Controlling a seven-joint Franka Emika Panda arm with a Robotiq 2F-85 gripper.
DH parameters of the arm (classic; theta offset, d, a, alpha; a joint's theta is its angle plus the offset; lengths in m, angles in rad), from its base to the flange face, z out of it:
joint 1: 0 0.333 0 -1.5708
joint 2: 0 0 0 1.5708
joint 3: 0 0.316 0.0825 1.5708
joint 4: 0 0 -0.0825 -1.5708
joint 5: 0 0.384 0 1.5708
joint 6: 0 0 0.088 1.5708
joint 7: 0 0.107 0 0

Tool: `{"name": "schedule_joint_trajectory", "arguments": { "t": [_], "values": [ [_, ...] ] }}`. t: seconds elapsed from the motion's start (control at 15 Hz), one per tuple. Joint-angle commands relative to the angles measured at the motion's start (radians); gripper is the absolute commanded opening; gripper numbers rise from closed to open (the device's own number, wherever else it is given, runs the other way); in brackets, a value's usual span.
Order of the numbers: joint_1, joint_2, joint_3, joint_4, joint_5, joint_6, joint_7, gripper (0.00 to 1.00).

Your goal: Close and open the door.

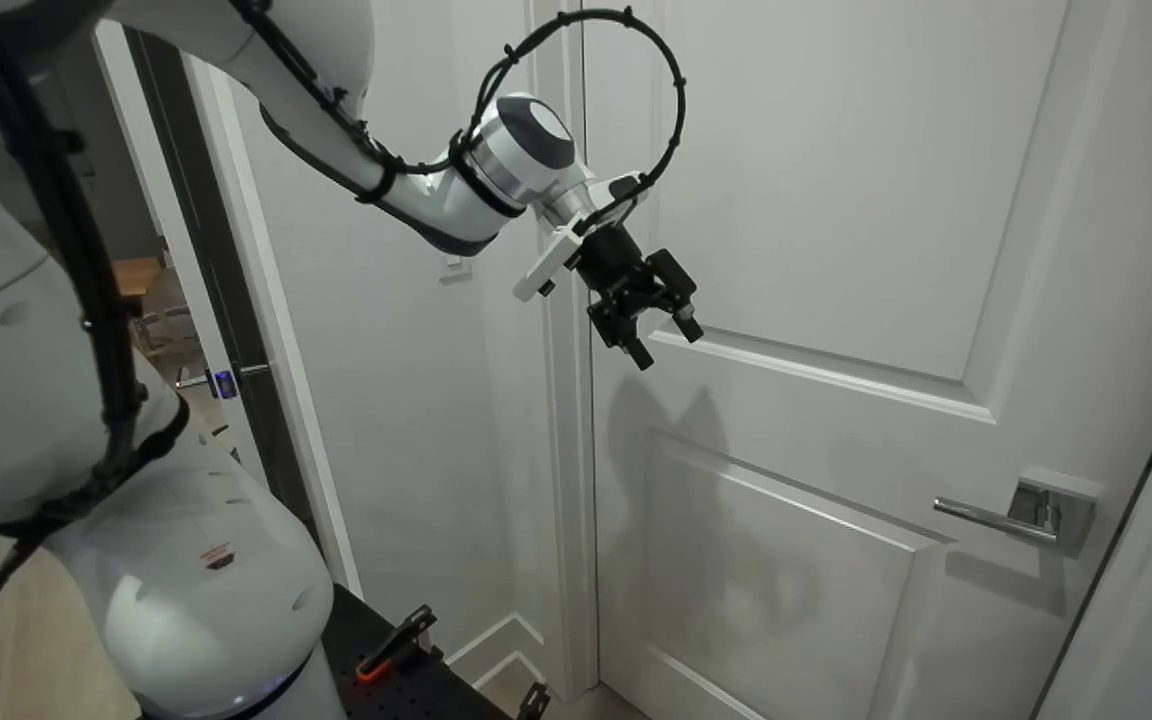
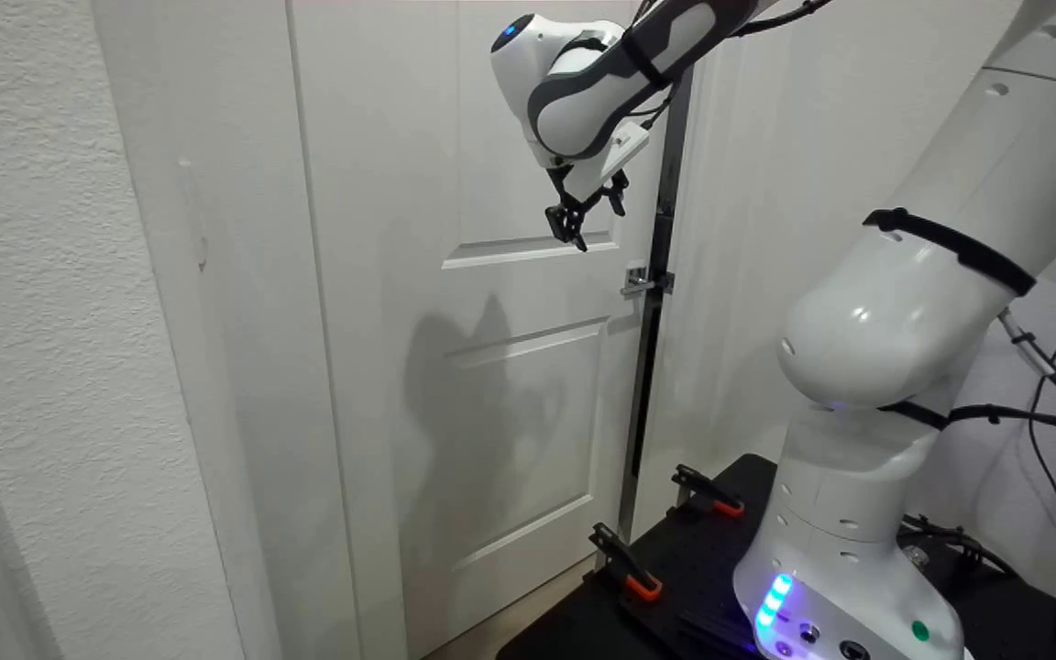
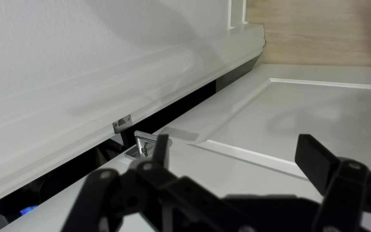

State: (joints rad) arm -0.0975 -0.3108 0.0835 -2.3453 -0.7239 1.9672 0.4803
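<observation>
The tall white panelled door (image 1: pixel 816 200) shows in both exterior views (image 2: pixel 528 431) and in the wrist view (image 3: pixel 246 125). It stands slightly ajar, with a dark gap along its handle edge. Its silver lever handle (image 1: pixel 996 517) sits near that edge and also shows in an exterior view (image 2: pixel 636 284). In the wrist view my left finger partly covers the handle (image 3: pixel 144 137). My gripper (image 1: pixel 667 346) is open and empty, its fingers wide apart (image 3: pixel 233 141). It hangs in front of the door, higher than the handle and toward the hinge side (image 2: pixel 599 229), apart from it.
The door frame (image 2: pixel 675 367) carries a metal strike plate (image 3: pixel 122 124). A white wall with a light switch (image 1: pixel 455 268) stands beside the door. The arm's black table (image 2: pixel 574 628) has black and red clamps (image 2: pixel 624 564) at its edge, near the door. Another doorway (image 1: pixel 166 200) is behind the arm.
</observation>
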Motion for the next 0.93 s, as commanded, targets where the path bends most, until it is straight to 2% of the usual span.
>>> {"name": "schedule_joint_trajectory", "arguments": {
  "t": [0.0, 0.2, 0.53, 0.87],
  "values": [
    [-0.001, -0.003, -0.068, -0.021, -0.047, 0.047, -0.149, 1.00],
    [-0.004, -0.015, -0.132, -0.027, -0.072, 0.084, -0.340, 1.00],
    [0.000, -0.026, -0.233, -0.026, -0.036, 0.154, -0.715, 1.00],
    [0.004, -0.045, -0.304, -0.017, 0.003, 0.150, -1.093, 1.00]
  ]
}}
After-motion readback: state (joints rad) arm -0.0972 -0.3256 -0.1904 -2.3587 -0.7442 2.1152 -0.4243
